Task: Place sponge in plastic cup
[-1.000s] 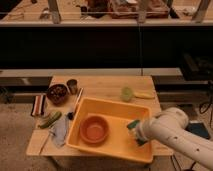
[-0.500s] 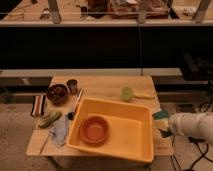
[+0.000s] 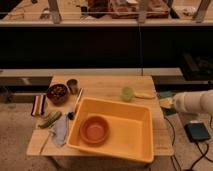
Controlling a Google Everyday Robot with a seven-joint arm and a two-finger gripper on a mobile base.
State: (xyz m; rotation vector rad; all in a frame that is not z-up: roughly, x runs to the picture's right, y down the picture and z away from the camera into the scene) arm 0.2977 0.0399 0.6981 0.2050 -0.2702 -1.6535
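**Arm at the table's right edge, sponge in its grip**

Wooden and pale, a small table (image 3: pixel 107 85) stands on a speckled floor in front of a long dark counter. Most of its near half is taken by a large yellow plastic tub (image 3: pixel 137 145), and inside the tub, toward 9 o'clock, sits a round orange-brown bowl (image 3: pixel 94 129).

From the tub, at about 1 o'clock, a small round pale yellow-green translucent plastic cup (image 3: pixel 127 93) stands upright on the bare wood, with a flat yellow item (image 3: pixel 145 95) just beside it at 3 o'clock. At 11 o'clock from the tub stand a small dark metallic cup (image 3: pixel 72 85) and a dark bowl of reddish-brown contents (image 3: pixel 57 92), close together. A striped red, white and dark item (image 3: pixel 38 104) lies at the far left edge. A green pickle-shaped object (image 3: pixel 50 119) and a pale blue-grey cloth (image 3: pixel 60 131) lie at 9 o'clock, just beside the tub's left wall.

The robot's white arm (image 3: pixel 195 102) reaches in from the right edge of the view, off the table's 3 o'clock side. Its gripper (image 3: pixel 167 103) is clenched there, and a small yellow-orange sponge block (image 3: pixel 165 94) shows at its tip, apparently held, well apart from the plastic cup and outside the tub. A dark box (image 3: pixel 198 131) lies on the floor below the arm.
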